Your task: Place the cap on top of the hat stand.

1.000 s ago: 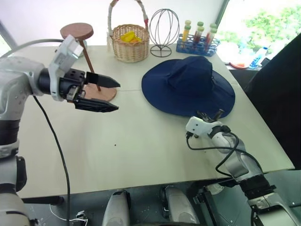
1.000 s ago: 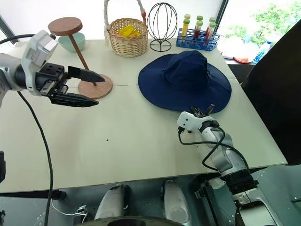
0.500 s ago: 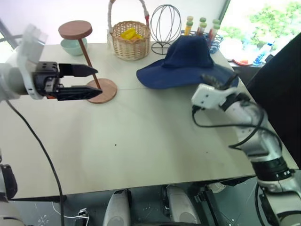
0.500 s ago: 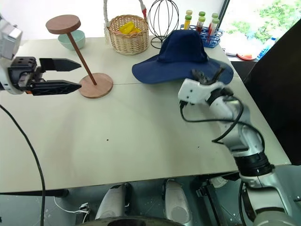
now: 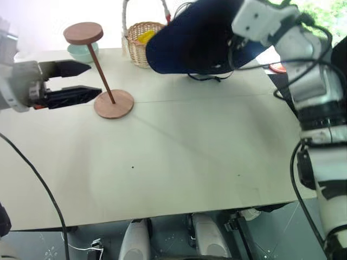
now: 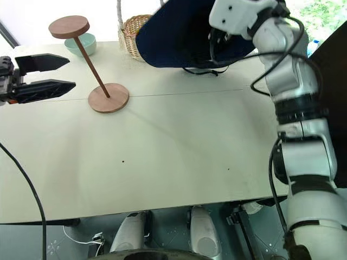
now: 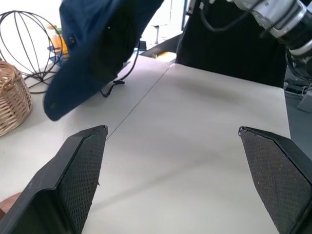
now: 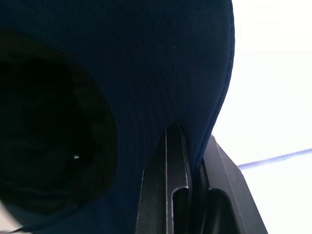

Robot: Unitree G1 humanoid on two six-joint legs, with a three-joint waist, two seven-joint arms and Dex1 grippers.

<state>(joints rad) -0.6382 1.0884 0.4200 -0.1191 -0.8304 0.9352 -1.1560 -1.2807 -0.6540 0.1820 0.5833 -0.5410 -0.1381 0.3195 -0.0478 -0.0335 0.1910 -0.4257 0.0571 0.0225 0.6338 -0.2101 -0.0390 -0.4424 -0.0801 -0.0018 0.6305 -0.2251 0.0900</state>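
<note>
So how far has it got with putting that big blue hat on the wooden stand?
Done: the cap is picked up, its brim pinched in the right gripper and held high over the table's far side. The left gripper hangs open beside the hat stand. Left to do: carrying the cap across and setting it on the stand's bare top disc.

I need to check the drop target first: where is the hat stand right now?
The hat stand stands on the table's far left, beside the open left gripper and left of the wicker basket.
</note>
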